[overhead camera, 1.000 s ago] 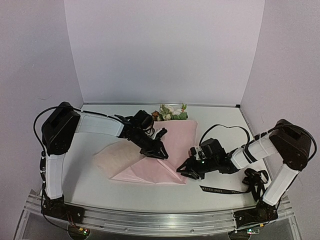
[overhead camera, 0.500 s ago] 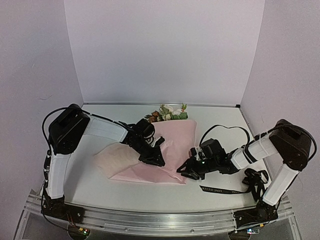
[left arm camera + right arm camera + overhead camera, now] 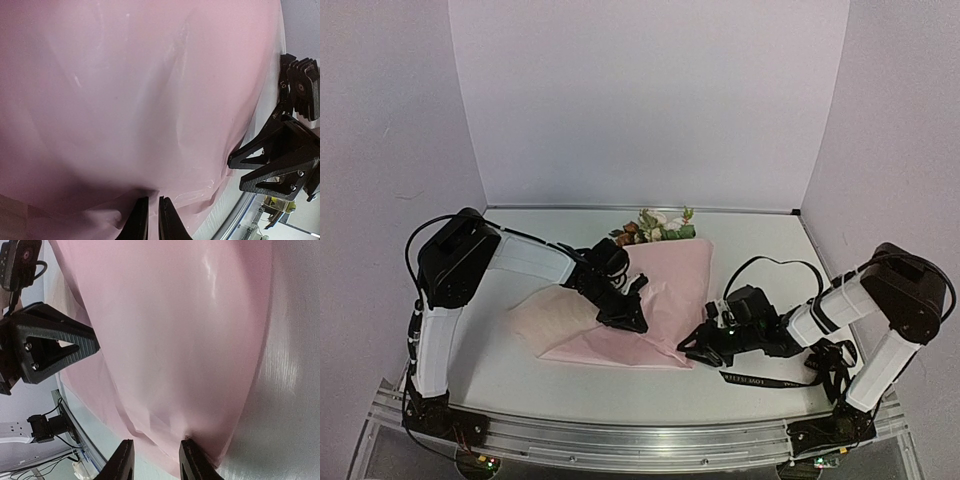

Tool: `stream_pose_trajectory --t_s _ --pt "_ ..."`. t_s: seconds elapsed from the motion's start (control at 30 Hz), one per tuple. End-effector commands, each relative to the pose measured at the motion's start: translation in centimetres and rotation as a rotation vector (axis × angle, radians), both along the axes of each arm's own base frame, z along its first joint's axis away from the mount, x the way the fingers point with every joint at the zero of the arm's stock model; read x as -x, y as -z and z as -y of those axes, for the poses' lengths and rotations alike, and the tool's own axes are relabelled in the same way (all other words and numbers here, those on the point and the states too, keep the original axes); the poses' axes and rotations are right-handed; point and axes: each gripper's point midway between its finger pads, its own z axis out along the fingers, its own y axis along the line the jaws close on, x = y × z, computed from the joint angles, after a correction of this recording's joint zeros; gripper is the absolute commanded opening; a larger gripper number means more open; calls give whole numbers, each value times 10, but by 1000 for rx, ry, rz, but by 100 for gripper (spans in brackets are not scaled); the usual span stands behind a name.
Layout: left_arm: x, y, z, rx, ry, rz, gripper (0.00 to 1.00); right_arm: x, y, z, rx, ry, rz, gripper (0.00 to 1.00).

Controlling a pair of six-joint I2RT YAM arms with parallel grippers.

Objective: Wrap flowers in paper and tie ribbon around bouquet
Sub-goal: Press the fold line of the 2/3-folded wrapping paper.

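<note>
Left gripper (image 3: pixel 151 220): fingers set almost together, only a thin slit between them, nipping a raised fold near the middle of the paper (image 3: pixel 672 285). Right gripper (image 3: pixel 157 460) stands part open, and the sheet's near right corner lies loose between its fingers, not clamped. The paper lies on the table (image 3: pixel 510 385), humped where the left arm pinches it. The flowers (image 3: pixel 658 226) poke out at its far edge, blooms toward the back wall. The ribbon (image 3: pixel 765 381) lies on the table just under the right arm, near that corner.

text: white lettering on ribbon (image 3: pixel 760 381) | legible: no, too small
</note>
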Motion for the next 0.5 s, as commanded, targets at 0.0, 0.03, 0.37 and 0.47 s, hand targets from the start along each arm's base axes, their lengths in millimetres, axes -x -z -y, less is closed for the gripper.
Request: stream_pose_trajectory --t_s 0.0,0.03,0.37,0.47 --pt "-1 28 -15 -102 -21 -14 9 16 13 12 42 14 -31 32" --pt "0 29 -16 -104 -22 -14 9 16 14 13 42 18 -30 32" --pt "-3 31 -21 -113 -23 -16 9 21 9 15 12 20 -39 32" --pt "-3 32 -22 -113 -22 -18 9 26 10 20 15 20 -41 33"
